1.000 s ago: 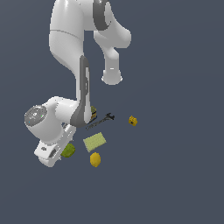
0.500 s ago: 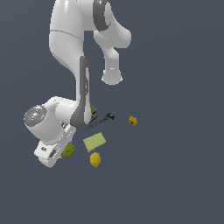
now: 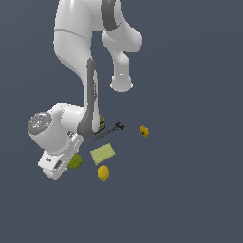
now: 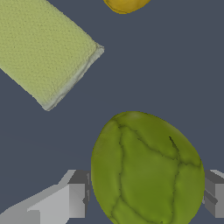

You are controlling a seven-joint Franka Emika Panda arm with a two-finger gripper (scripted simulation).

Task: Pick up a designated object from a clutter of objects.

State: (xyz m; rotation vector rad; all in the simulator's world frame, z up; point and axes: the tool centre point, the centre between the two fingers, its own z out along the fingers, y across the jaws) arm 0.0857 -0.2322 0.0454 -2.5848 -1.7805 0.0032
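The lumpy olive-green blob [image 4: 146, 168] is held just off the floor between my two fingers, and each finger [image 4: 76, 199] touches its side. My gripper [image 4: 146, 199] is low over it with the jaws closed in on the blob. In the exterior view the blob [image 3: 76, 162] peeks out beside the white hand at the view's lower left, and the gripper [image 3: 70, 164] itself is mostly hidden by the hand.
The flat pale-green pad [image 3: 102, 154] [image 4: 41, 50] lies close by, and the yellow lemon [image 3: 103, 173] [image 4: 124, 4] lies just past it. A black wrench [image 3: 110, 130], a yellow cube [image 3: 144, 131] and a partly hidden olive-and-yellow box [image 3: 101, 121] lie further off.
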